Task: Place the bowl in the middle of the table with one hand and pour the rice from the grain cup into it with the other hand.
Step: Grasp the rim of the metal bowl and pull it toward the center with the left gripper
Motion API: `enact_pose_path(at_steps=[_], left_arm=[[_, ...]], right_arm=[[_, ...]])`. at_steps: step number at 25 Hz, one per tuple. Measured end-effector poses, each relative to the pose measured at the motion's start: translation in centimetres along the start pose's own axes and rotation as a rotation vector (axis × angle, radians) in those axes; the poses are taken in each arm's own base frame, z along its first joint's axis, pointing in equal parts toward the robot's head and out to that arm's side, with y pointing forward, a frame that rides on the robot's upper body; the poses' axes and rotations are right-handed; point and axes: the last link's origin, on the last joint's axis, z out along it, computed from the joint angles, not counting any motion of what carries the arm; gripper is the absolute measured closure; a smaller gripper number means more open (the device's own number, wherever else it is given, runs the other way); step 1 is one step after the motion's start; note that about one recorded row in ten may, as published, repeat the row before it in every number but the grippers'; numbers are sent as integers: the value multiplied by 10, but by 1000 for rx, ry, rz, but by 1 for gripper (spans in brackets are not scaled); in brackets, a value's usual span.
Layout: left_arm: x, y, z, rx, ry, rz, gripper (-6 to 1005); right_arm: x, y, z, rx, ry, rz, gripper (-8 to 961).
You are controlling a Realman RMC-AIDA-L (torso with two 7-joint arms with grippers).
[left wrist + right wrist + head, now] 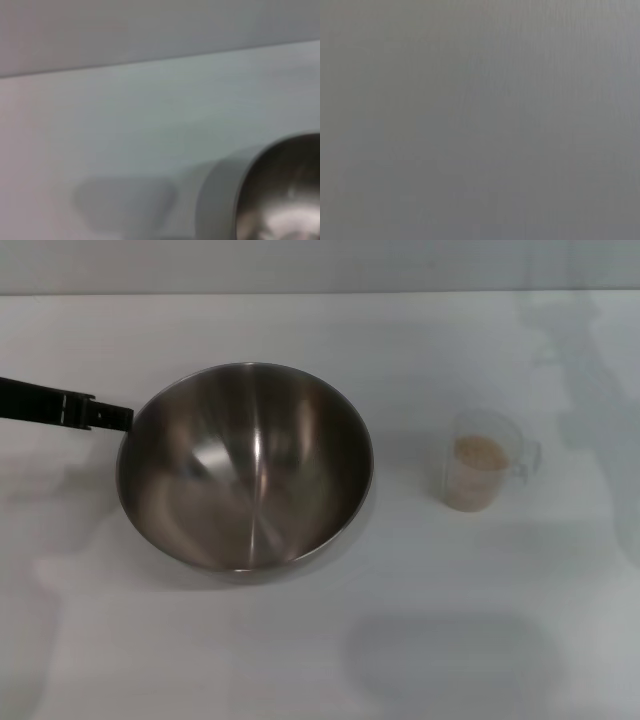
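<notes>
The large round stainless-steel bowl (245,468) sits on the plain white table (320,660), slightly left of centre and empty. The left gripper (118,419), a black finger reaching in from the left, meets the bowl's rim; whether its fingers pinch the rim cannot be told. The small clear plastic grain cup (482,473), upright and holding off-white rice (479,452), stands well apart to the right. The right gripper is out of view. Risks: the bowl sliding or tipping on release; grains spilling in a hurried pour.

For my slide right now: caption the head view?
Left gripper at the rim of the steel bowl; grain cup of rice waits apart.
</notes>
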Motion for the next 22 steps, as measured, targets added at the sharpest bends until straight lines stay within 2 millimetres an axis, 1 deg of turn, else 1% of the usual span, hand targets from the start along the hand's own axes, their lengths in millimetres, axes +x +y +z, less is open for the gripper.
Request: enact_pose_path(at_steps=[4,7,9,10,13,16,20,21,22], left_arm=[[-2,2,7,-14,-23,9,167],[-4,6,18,-32,-54,19,169],[-4,6,18,-32,-54,19,170],[-4,7,24,-38,-68,18,170],[-4,9,29,-45,-80,18,171],[-5,11,39,-54,-103,18,172],[-6,11,43,-55,-116,19,173],[-7,11,49,-54,-130,17,173],[-7,10,50,-53,-131,16,173]], right_arm=[[0,-1,0,0,3,-2,438],[1,-1,0,0,4,-3,438],[1,-1,0,0,7,-3,437],[1,-1,0,0,7,-3,437],[1,0,0,-1,10,-3,437],[1,0,1,-1,10,-3,436],[1,0,1,-1,10,-3,436],[1,0,1,-1,10,-3,437],[1,-1,1,-1,10,-4,437]])
